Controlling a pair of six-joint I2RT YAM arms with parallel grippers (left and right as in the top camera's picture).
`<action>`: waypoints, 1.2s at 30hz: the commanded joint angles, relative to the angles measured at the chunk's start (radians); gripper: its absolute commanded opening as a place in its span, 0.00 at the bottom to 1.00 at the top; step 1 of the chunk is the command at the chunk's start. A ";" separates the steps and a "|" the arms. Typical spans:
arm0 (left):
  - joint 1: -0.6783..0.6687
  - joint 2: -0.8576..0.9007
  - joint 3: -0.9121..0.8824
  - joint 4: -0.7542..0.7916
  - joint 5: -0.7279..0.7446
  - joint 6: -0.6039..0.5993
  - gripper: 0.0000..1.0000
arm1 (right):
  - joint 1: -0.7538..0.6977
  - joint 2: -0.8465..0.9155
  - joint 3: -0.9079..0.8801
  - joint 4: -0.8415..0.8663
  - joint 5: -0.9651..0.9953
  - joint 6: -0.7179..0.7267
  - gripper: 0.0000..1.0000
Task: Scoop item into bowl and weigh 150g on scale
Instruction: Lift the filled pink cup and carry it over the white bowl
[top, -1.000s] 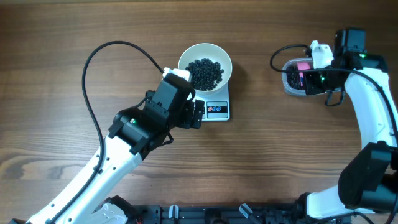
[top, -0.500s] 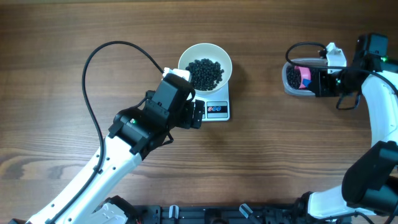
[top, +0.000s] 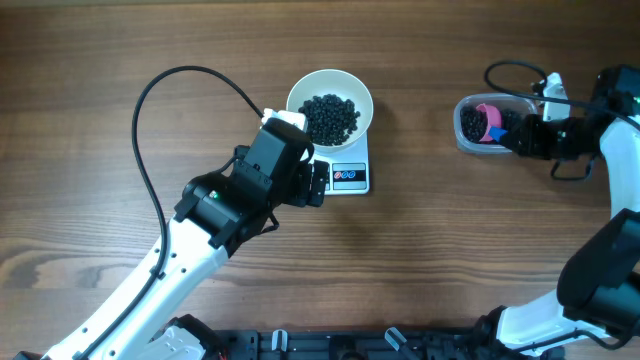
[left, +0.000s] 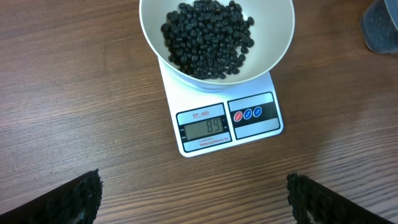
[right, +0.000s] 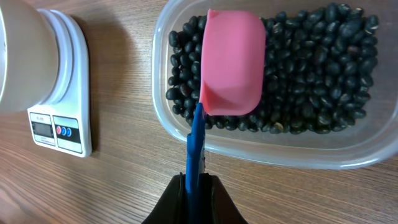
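Brown wood-grain table (top: 80, 60) w/ soft light

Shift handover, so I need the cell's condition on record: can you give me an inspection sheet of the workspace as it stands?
Surface: wood-grain table.
Job's things: white bowl of black beans sits on the scale, display reading 89.
Clutter: nothing seen.
End effectors: left end effector open, empty, by the scale's display end. Right end effector shut on the blue handle of the pink scoop, which lies over the beans in the clear tub.
Cables: black cable loops over the left arm; second cable by the right arm.
Surroundings: dark rail along the near edge.
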 joint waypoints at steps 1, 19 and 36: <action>-0.003 0.002 0.016 0.003 0.008 0.013 1.00 | -0.023 0.014 0.000 -0.010 -0.079 -0.017 0.04; -0.003 0.002 0.016 0.003 0.008 0.013 1.00 | -0.060 0.014 0.000 -0.034 -0.123 -0.021 0.04; -0.003 0.002 0.016 0.003 0.008 0.013 1.00 | -0.061 0.015 0.000 -0.024 -0.156 0.117 0.04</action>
